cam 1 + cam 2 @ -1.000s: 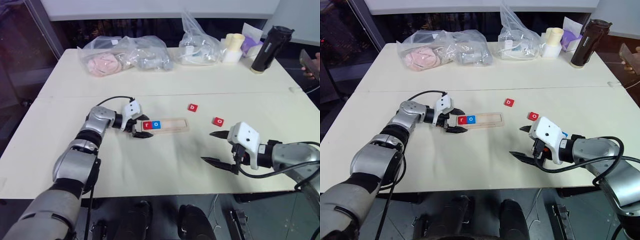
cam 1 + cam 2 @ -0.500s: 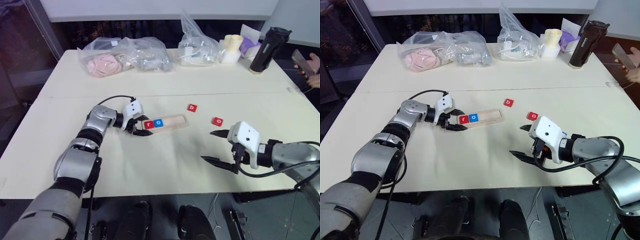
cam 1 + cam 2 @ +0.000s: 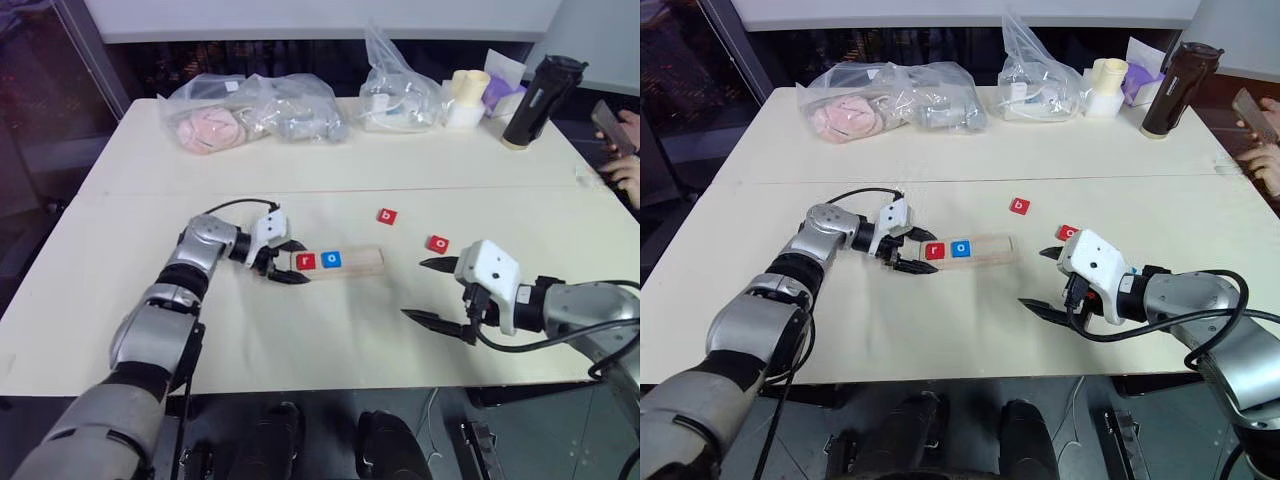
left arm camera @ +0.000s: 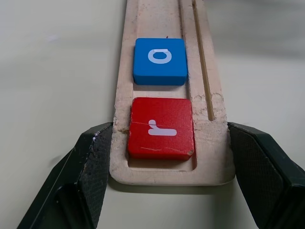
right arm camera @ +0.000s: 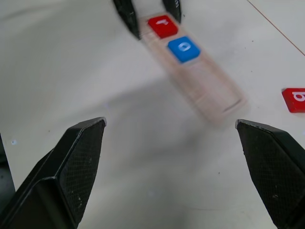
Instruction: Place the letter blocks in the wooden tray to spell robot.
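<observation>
The wooden tray point(image 3: 355, 262) lies at the table's middle, with a red "r" block point(image 3: 306, 261) and a blue "o" block point(image 3: 332, 260) side by side at its left end. My left gripper point(image 3: 293, 263) is shut on that end; its fingers point(image 4: 90, 171) press the tray point(image 4: 209, 71) from both sides, just by the "r" point(image 4: 161, 128). A red "b" block point(image 3: 386, 215) and a red "o" block point(image 3: 437, 243) lie loose to the right of the tray. My right gripper point(image 3: 412, 290) hovers open and empty, nearer me than the red "o".
Clear plastic bags point(image 3: 250, 110) of items lie along the far edge, with pale cups point(image 3: 466, 92) and a black bottle point(image 3: 535, 98) at the far right. A person's hand holding a phone point(image 3: 618, 135) shows at the right edge.
My left gripper has shut on the tray's left end, and the tray has shifted slightly right and toward me. The right arm has not moved.
</observation>
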{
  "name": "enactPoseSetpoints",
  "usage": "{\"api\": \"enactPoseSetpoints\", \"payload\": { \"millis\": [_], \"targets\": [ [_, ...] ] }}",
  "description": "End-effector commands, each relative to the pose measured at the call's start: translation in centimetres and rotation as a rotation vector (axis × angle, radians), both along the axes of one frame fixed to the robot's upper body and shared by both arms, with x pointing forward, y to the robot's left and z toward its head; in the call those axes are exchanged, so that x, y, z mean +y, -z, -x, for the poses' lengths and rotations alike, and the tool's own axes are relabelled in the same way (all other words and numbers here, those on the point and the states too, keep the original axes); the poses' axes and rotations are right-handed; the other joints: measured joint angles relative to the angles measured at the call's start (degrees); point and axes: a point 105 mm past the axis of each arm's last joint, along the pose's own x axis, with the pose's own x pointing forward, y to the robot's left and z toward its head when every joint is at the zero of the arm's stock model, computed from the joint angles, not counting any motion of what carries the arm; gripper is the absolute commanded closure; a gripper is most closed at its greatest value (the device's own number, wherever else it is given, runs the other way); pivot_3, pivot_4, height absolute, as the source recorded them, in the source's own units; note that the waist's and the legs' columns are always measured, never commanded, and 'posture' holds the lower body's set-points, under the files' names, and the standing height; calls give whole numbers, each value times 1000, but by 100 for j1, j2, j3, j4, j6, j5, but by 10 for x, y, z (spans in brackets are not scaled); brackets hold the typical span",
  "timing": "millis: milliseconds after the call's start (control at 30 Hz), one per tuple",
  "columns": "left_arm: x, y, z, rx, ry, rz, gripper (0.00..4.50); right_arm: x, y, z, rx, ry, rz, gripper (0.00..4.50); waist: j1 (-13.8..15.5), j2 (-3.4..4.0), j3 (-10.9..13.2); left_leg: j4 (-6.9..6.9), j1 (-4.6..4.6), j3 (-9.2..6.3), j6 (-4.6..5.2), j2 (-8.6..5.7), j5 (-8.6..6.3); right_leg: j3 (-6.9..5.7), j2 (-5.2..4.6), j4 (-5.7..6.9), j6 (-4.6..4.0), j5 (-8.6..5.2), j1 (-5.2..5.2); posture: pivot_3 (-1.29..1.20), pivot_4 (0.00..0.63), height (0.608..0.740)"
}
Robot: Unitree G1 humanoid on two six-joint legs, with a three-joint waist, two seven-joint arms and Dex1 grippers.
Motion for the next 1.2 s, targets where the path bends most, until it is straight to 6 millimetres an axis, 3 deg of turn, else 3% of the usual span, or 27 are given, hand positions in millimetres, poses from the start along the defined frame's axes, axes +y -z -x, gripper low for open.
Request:
{"api": "enactPoseSetpoints", "payload": {
  "millis": [33, 267, 567, 933, 1200],
  "targets": [
    [-10, 15, 23, 55, 134, -6, 1365, 5, -8, 0, -41, -21, 4, 0, -5, 1, 0, 1, -1, 1, 1, 0, -1, 1, 0, 0, 0, 0, 0, 0, 150, 740],
    [-11, 21, 51, 35, 185, -22, 1365, 9, -6, 0, -35, -36, -2, 0, -10, 5, -3, 0, 0, 3, 4, 2, -4, 8, -1, -1, -1, 0, -2, 0, 150, 740],
    [-4, 19, 53, -77, 36, -103, 1365, 11, -3, 0, -29, -48, 0, 0, -10, 10, -6, 0, 3, 2, 4, 4, -4, 13, 0, 0, -1, 0, -2, 0, 150, 740],
    [-23, 6, 83, -25, -39, -71, 1365, 12, -1, 0, -18, -66, 14, 0, 11, 10, -6, -1, -1, 1, 3, 3, -4, 15, 0, -4, -2, 0, -3, 0, 150, 740],
    [-30, 11, 94, 45, -48, -45, 1365, 12, 0, 0, -16, -68, 16, 0, 3, 10, -5, -2, -2, 0, 3, 5, -5, 15, 0, -4, -3, -1, -7, 0, 150, 740]
  ]
}}
